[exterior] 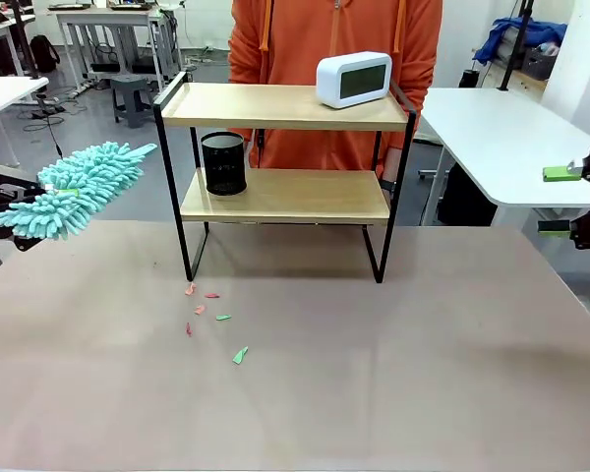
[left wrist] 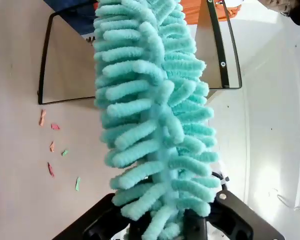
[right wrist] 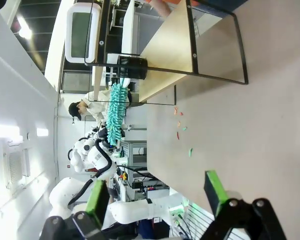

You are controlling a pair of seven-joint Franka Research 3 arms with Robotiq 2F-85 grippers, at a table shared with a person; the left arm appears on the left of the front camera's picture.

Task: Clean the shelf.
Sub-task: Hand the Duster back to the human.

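Observation:
The shelf (exterior: 275,106) stands mid-table, two light wood boards in a black frame. A white clock (exterior: 354,79) sits on its top board and a black mesh cup (exterior: 223,163) on the lower one. My left gripper (exterior: 10,208) hangs at the left edge, left of the shelf and clear of it, shut on a teal fluffy duster (exterior: 79,187). The left wrist view has the duster (left wrist: 150,115) rising from that gripper (left wrist: 175,225) across the shelf frame (left wrist: 45,75). My right gripper (exterior: 570,202) is open at the far right, its green pads (right wrist: 215,192) apart with nothing between.
Small coloured paper scraps (exterior: 211,315) lie on the table in front of the shelf's left leg. A person in an orange top (exterior: 334,39) stands right behind the shelf. A white side table (exterior: 501,138) stands at the right.

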